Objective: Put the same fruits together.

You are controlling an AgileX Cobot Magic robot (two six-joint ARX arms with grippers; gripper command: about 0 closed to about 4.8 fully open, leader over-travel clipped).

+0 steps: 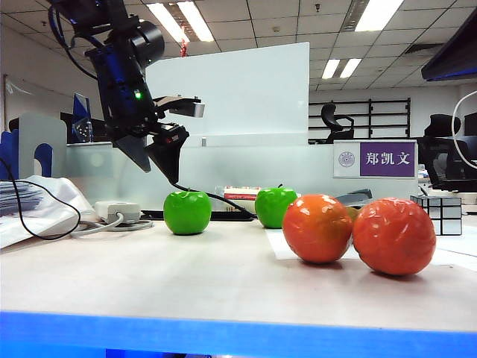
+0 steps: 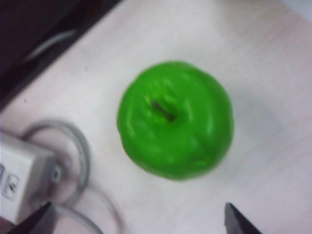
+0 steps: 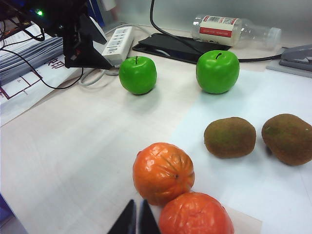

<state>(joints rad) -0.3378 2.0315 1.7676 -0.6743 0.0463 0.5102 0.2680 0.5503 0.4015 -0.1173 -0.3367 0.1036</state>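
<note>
Two green apples stand at the back of the table, the left apple (image 1: 187, 212) (image 3: 138, 74) apart from the right apple (image 1: 275, 206) (image 3: 217, 71). My left gripper (image 1: 156, 160) (image 2: 138, 219) hangs open just above the left apple (image 2: 175, 119), holding nothing. Two orange-red wrinkled fruits (image 1: 317, 227) (image 1: 393, 236) touch each other at the front right. Beside them lie two brown kiwis (image 3: 229, 137) (image 3: 287, 138) on a white sheet. My right gripper (image 3: 137, 214) is shut and empty, held well above the table.
A white power strip (image 2: 19, 178) (image 3: 118, 44) with a looped grey cable lies left of the left apple. Papers (image 3: 29, 68) cover the far left. A plastic bottle (image 3: 234, 29) and a black pad (image 3: 170, 46) lie behind the apples. A mirrored cube (image 1: 438, 214) stands at the right.
</note>
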